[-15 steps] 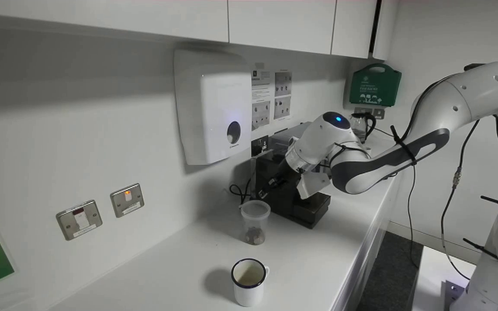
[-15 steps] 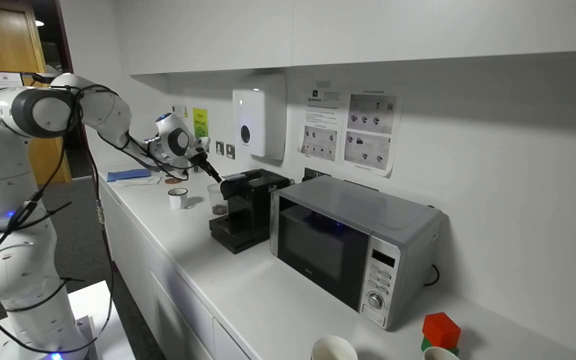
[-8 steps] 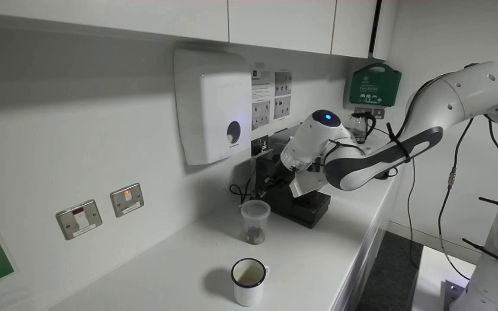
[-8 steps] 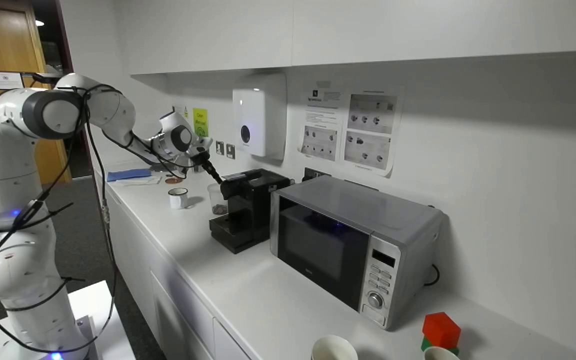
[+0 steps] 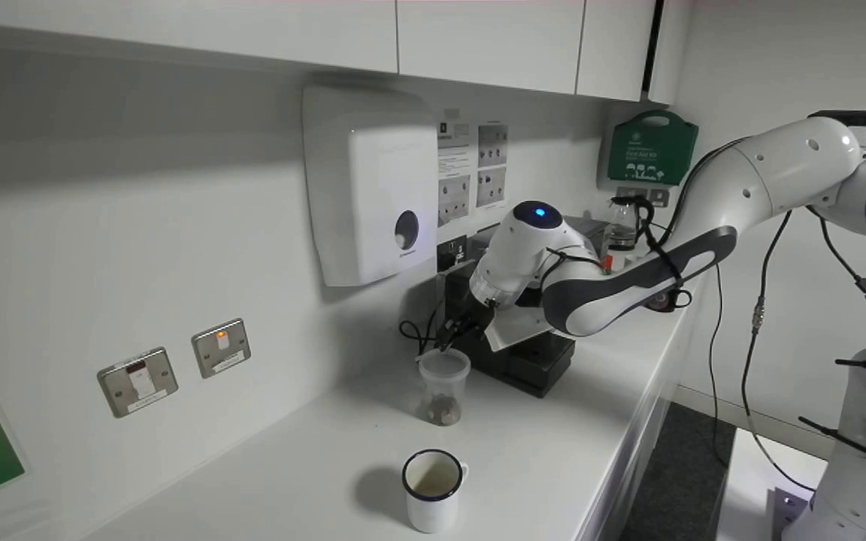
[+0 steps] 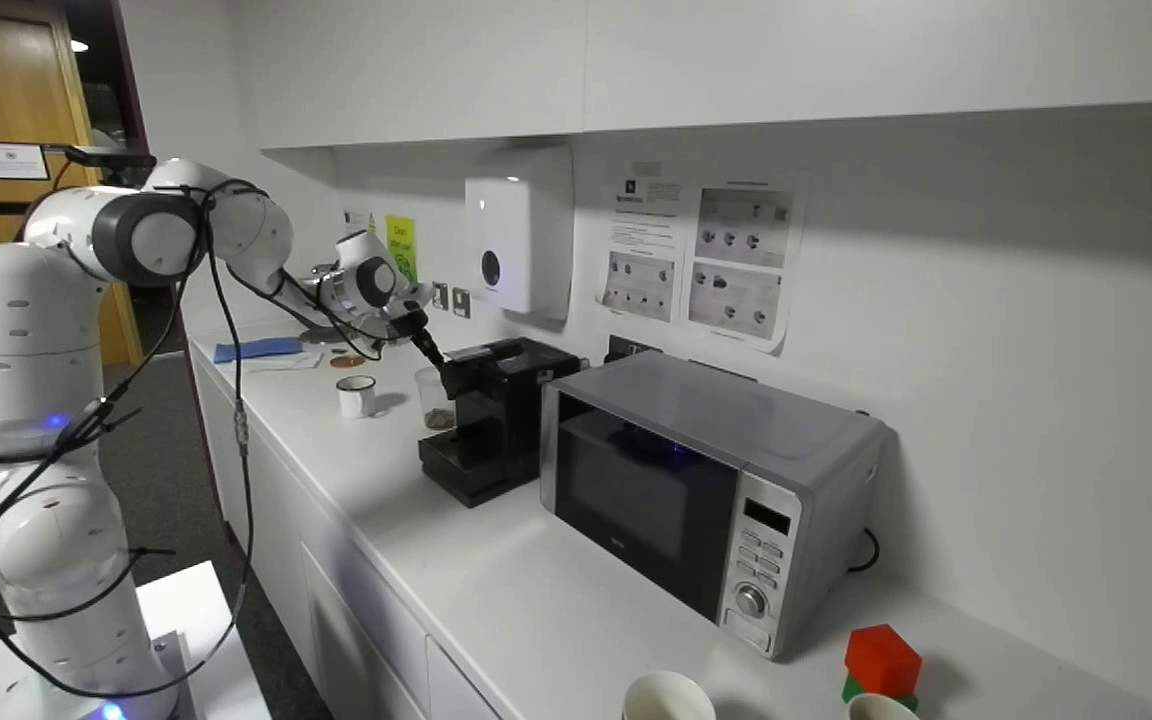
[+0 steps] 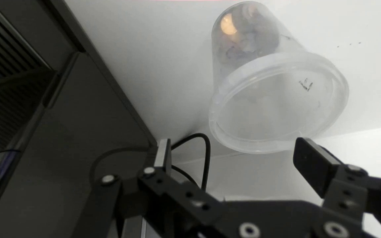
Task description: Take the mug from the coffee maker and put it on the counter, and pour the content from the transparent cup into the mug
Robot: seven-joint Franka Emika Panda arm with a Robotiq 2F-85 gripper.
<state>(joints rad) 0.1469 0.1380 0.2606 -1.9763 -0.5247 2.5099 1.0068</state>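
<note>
The white mug (image 5: 433, 515) stands upright on the white counter (image 5: 546, 443), apart from the coffee maker; it also shows in the other camera's exterior view (image 6: 356, 398). The transparent cup (image 5: 444, 387) stands upright between the mug and the black coffee maker (image 6: 511, 400), with dark bits and coin-like pieces at its bottom. In the wrist view the cup (image 7: 276, 102) lies just ahead of the fingertips. My gripper (image 7: 232, 145) is open and empty, tilted down near the cup's rim on the coffee maker's side. Any contact with the rim cannot be told.
The coffee maker's dark side (image 7: 88, 132) is close beside one finger. A black cable (image 7: 207, 155) loops by the wall behind. A microwave (image 6: 716, 480) stands past the coffee maker. A white dispenser (image 5: 373, 188) hangs on the wall above.
My gripper has moved left and slightly down in an exterior view, closer to the transparent cup's rim. The mug, cup and coffee maker have not moved.
</note>
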